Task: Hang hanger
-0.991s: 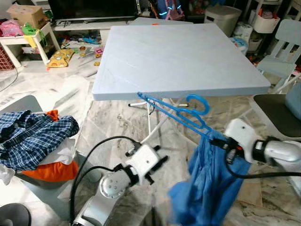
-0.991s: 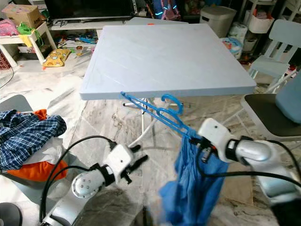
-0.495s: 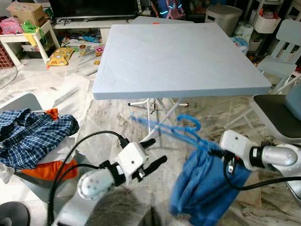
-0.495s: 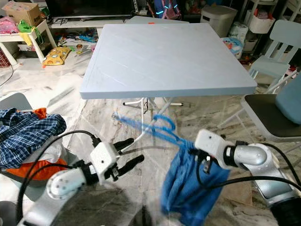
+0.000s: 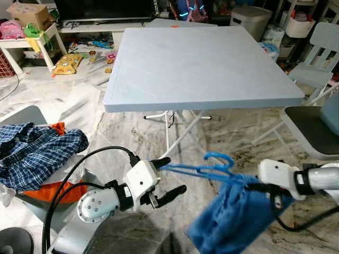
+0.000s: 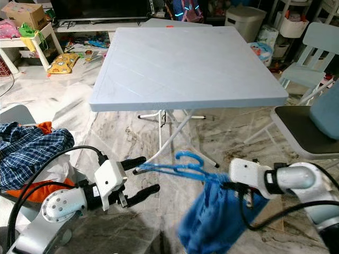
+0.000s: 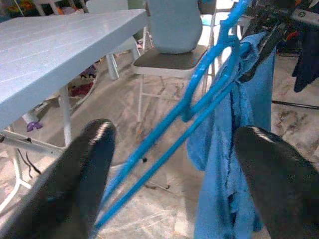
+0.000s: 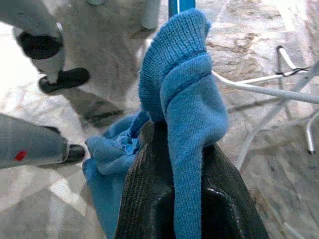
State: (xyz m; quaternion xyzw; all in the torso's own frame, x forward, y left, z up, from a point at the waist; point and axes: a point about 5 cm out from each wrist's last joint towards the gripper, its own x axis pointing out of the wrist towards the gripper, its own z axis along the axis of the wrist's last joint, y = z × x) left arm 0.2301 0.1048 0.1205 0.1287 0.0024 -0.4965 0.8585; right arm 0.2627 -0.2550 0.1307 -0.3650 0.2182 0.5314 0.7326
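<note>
Two grippers engaged: right gripper (image 5: pixel 253 184) clamped on blue garment (image 5: pixel 233 219) steadying hanger (image 5: pixel 198 168); left gripper (image 5: pixel 168 175) spread wide to receive.

A thin bright-blue plastic hanger (image 5: pixel 198 168) lies nearly level in the air in front of the pale table, below the height of its top, its curved hook (image 5: pixel 221 158) rising near the middle. One arm of the frame points toward the robot's left side, its tip reaching the spread fingers there; the other end is buried in a blue knitted garment (image 5: pixel 230 222) that droops from it in a loose, bunched fold toward the marble floor. The hanger's two slim rails run close together and parallel (image 7: pixel 199 102).
</note>
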